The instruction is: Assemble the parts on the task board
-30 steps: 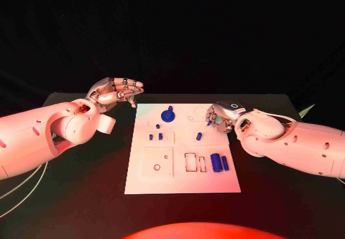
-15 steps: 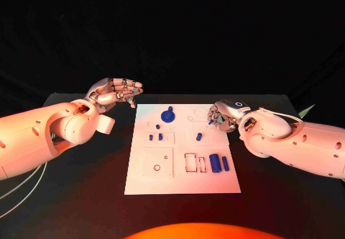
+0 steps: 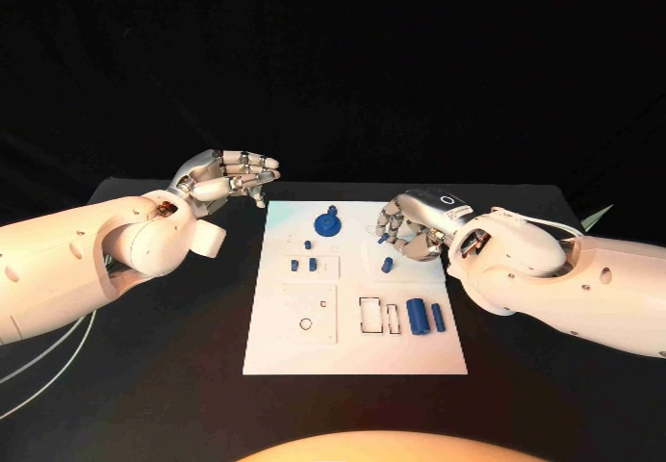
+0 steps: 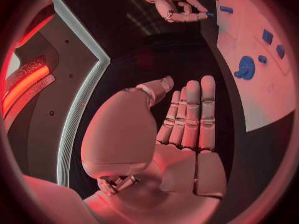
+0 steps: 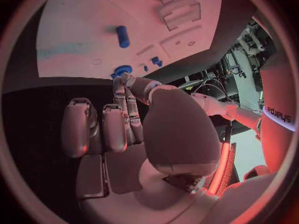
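The white task board (image 3: 354,337) lies in the middle of the black table. A blue gear (image 3: 327,225) stands near its far edge, and it also appears in the left wrist view as the gear (image 4: 244,67). Two small blue blocks (image 3: 303,264), a short peg (image 3: 387,262) and two blue cylinders (image 3: 424,314) lie on the plate. My right hand (image 3: 407,229) hovers over the board's far right part, pinching a small blue part (image 3: 382,239) at its fingertips. My left hand (image 3: 226,176) hangs open beyond the board's far left corner, holding nothing.
Rectangular slots (image 3: 376,314) and a square recess with a ring (image 3: 305,314) mark the board's near half. Bare black table (image 3: 166,385) surrounds the plate on all sides. My right forearm (image 3: 555,279) reaches in across the board's right edge.
My right hand has shifted left over the board, carrying the small blue part with it. The left hand stays where it was.
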